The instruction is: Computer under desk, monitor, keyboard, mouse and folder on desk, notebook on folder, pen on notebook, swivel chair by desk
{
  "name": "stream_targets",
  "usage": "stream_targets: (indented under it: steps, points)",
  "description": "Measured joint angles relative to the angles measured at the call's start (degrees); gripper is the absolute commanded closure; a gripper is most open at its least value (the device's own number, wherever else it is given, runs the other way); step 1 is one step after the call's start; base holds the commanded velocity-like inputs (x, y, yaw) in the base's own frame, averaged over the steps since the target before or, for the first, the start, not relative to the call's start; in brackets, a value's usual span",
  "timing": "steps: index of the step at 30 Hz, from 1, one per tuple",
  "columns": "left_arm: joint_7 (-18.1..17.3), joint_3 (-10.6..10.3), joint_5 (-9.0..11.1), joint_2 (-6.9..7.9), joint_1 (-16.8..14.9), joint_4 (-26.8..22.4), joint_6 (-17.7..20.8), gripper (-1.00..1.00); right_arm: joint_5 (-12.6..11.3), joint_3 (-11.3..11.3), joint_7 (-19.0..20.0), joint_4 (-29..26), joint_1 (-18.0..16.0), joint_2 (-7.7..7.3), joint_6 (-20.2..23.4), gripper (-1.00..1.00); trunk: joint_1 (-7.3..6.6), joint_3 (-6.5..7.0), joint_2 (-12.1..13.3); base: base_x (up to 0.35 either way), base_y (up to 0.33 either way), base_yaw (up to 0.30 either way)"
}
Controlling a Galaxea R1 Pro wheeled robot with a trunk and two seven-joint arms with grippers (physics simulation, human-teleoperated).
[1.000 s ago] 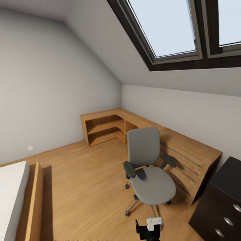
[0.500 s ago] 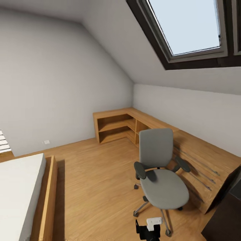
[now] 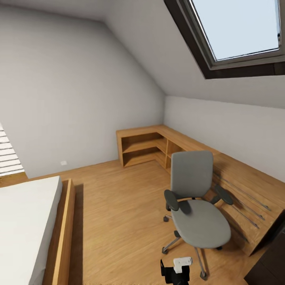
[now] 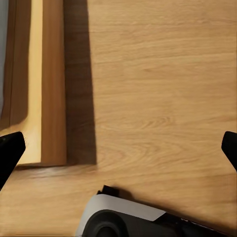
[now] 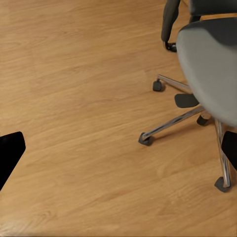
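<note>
Currently both grippers hang spread and empty over bare floor; chair (image 3: 198, 206) stands at 4 o'clock, seat vacant.

No text, label, brand, number or sign can be read anywhere in these views.

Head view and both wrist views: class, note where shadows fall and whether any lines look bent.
Head view: the skylight frame and wall edges splay with wide-angle stretch; the swivel chair shadows the wood cabinet beside it. Left wrist view: the bed frame casts a dark strip on the floor. Right wrist view: soft shadows under the chair's base.
</note>
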Motion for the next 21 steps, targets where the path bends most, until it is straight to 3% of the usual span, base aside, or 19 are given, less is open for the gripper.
stream_targets:
  steps: [21]
  points:
    - [0.0, 0.0, 0.0, -0.01, 0.0, 0.0, 0.0, -1.0, 0.0, -0.1, 0.0, 0.0, 0.0, -0.14, 0.1, -1.0, 0.0, -1.88, 0.0, 0.0, 0.0, 0.097]
